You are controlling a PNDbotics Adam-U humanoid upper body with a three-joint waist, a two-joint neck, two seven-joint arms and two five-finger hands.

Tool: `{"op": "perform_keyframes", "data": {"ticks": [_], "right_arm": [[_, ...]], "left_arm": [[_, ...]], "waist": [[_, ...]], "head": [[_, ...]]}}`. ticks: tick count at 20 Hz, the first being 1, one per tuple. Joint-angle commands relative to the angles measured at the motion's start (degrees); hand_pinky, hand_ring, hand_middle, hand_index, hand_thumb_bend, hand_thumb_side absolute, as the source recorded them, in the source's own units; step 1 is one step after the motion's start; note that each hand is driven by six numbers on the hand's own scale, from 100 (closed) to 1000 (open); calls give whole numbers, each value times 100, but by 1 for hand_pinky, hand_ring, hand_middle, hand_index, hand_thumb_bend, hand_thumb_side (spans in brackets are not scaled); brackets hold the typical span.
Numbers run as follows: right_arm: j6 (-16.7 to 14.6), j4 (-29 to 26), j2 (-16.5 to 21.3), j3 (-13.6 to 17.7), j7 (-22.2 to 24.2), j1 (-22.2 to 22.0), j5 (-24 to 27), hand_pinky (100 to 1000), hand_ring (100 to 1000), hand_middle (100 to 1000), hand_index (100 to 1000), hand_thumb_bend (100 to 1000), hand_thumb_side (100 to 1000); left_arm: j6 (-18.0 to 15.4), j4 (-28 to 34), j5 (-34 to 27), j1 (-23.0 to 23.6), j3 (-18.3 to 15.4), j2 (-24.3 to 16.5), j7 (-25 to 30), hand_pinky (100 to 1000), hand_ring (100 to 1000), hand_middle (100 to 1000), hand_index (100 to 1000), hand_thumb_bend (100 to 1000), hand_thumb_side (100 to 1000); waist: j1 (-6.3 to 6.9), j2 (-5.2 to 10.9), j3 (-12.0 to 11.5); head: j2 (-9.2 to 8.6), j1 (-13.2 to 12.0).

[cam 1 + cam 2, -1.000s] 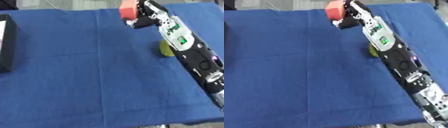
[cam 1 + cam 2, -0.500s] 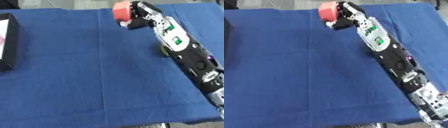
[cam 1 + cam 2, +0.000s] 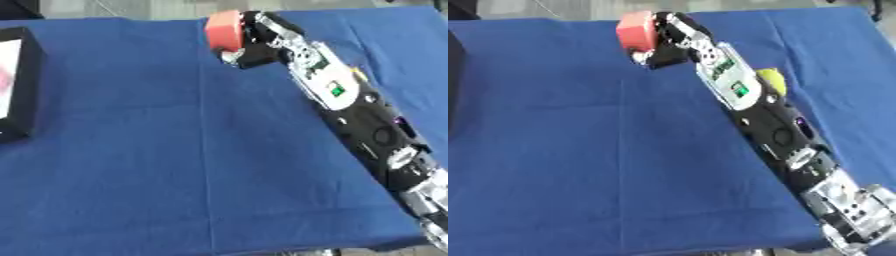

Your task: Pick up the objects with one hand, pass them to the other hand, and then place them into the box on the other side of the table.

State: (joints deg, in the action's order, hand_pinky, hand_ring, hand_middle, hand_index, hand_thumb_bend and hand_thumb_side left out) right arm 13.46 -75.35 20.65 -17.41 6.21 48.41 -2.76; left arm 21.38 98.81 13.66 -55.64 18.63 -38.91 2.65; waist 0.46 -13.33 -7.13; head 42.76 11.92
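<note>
My right hand (image 3: 255, 44) reaches up over the far middle of the blue table, its fingers curled round a red-orange block (image 3: 224, 30) that it holds above the cloth. A yellow-green object (image 3: 771, 80) lies on the table, mostly hidden behind my right forearm. The black box (image 3: 17, 85) with a pale inside sits at the left edge of the table. My left hand shows in neither view.
The blue cloth (image 3: 157, 165) covers the whole table, with its front edge near the bottom of the view. My right forearm (image 3: 367, 125) crosses the right half of the table diagonally.
My right hand has carried the red-orange block leftward across the far side of the table, toward the middle. The forearm now covers more of the yellow-green object in my left eye's view, but less of it in my right eye's.
</note>
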Motion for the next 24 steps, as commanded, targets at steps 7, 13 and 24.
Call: {"op": "perform_keyframes", "data": {"ticks": [7, 13, 24], "right_arm": [[-118, 52, -211, -75, 19, 102, -158, 766, 601, 556, 648, 139, 158], [-222, 101, -363, -138, -24, 87, -269, 767, 601, 556, 648, 140, 149], [-382, 102, -538, -245, -130, 50, -463, 767, 601, 556, 648, 138, 142]], "left_arm": [[-16, 65, 118, -423, 271, 331, 446, 807, 715, 653, 739, 195, 365], [-19, 4, 258, -618, 500, 707, 791, 807, 717, 657, 741, 195, 387], [-26, -206, 616, -756, 773, 1197, 1258, 807, 720, 660, 743, 191, 408]], "waist": [[43, 166, -28], [49, 172, -45], [70, 188, -64]], "head": [[35, 11], [34, -59], [45, -243]]}}
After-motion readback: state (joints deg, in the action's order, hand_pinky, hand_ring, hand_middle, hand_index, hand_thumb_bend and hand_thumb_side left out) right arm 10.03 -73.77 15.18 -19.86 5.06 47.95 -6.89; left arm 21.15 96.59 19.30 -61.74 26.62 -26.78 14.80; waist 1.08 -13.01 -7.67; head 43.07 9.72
